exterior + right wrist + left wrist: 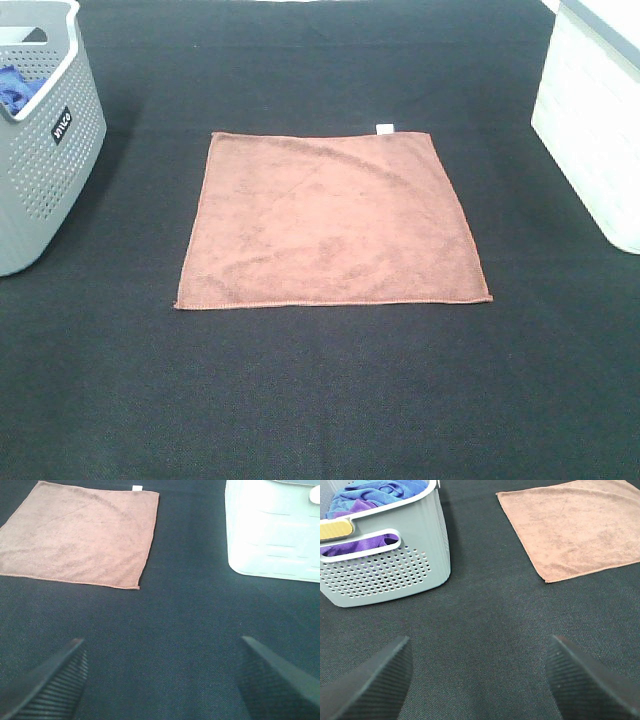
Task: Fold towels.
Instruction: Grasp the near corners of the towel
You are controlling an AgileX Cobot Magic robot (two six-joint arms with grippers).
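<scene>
Flat on the black mat, the towel lies spread as a reddish-brown square, with its white tag on the far edge. Left of the towel stands a grey perforated basket holding blue and purple cloths. Right of the towel is a white bin. The left gripper and right gripper hang apart from the towel, fingers spread wide, gripping nothing.
</scene>
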